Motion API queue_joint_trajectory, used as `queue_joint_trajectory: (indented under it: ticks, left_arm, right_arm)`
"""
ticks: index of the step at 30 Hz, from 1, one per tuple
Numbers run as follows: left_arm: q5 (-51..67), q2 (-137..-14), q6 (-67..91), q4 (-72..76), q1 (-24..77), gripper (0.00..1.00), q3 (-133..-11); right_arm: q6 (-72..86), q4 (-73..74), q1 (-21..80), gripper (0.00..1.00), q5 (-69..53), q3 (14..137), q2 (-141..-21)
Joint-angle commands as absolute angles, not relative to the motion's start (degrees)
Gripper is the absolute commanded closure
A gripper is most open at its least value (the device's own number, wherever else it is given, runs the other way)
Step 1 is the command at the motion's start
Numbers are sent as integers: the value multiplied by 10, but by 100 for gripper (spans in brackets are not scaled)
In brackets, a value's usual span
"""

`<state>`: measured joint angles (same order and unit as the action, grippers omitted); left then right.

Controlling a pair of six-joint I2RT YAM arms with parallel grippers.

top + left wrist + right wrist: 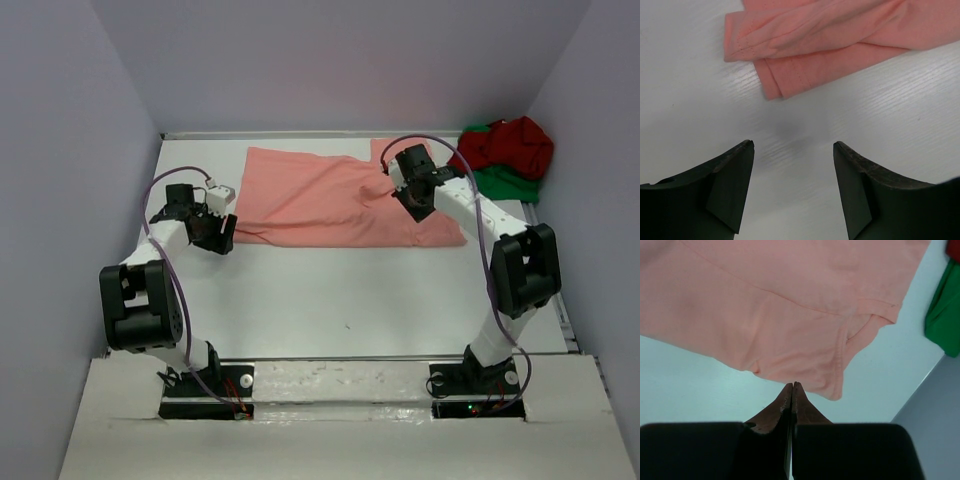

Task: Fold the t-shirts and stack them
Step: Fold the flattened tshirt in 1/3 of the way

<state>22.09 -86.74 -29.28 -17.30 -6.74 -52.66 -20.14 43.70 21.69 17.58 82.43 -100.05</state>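
The salmon-pink t-shirt (320,195) lies spread out at the back middle of the table, and also shows in the left wrist view (830,30) and the right wrist view (790,305). My right gripper (400,192) (792,385) is shut at the shirt's right part, and the cloth lies flat below its tips. My left gripper (218,236) (793,145) is open and empty over bare table, just short of the shirt's near left corner. The dark red t-shirt (515,140) lies crumpled on the bright green t-shirt (510,182) (945,315) in the back right corner.
The white table (340,300) is walled by pale panels at the left, back and right. The crumpled pile sits against the right wall. The table's right edge (920,390) shows close to the pink shirt's corner.
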Motion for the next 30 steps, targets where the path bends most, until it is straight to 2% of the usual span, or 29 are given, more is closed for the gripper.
queue_joint_trajectory:
  ticks: [1,11,30]
  left_arm:
    - [234,-879,-287,-158,-63,26,-548]
    - [229,-883,-282,-153,-61,26,-551]
    - [225,-921,-270,-132,-49,27,-567]
  right_arm:
    - [-185,445,214,100,107,844,-1045]
    - [-186,472,214,100,27,925,-1140]
    - [-192,459,214,100,14,910,-1202]
